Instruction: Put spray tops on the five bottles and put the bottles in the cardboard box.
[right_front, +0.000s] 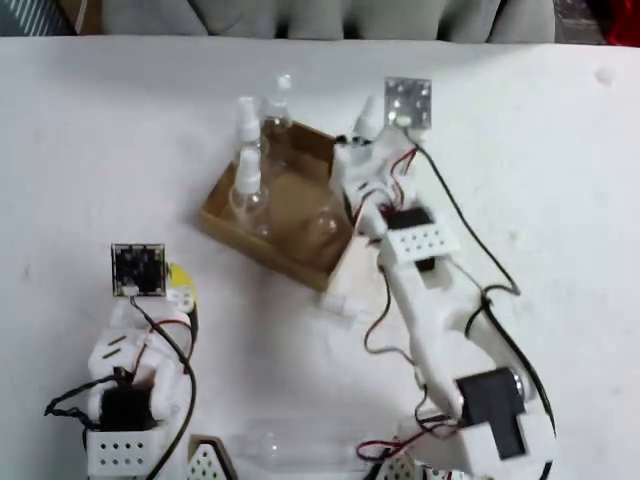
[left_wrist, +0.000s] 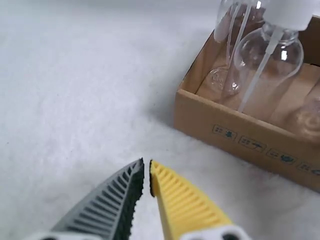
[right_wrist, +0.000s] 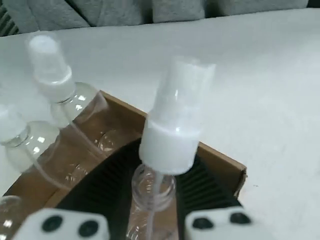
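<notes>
The cardboard box (right_front: 300, 195) lies at the table's middle with several clear bottles standing in it, each with a white spray top (right_front: 247, 168). My right gripper (right_wrist: 152, 197) is over the box's far right corner, shut on the neck of a clear bottle (right_wrist: 150, 187). A white spray top (right_wrist: 175, 130) sits on that bottle, its tube running down inside. In the high view this top (right_front: 366, 116) pokes up beside the right gripper (right_front: 358, 150). My left gripper (left_wrist: 146, 170) is shut and empty, low over the table short of the box (left_wrist: 240, 137).
A clear bottle (right_front: 285, 447) lies on its side at the table's near edge between the two arm bases. Grey cushions run along the far edge. Open white tabletop spreads left of the box and to the far right.
</notes>
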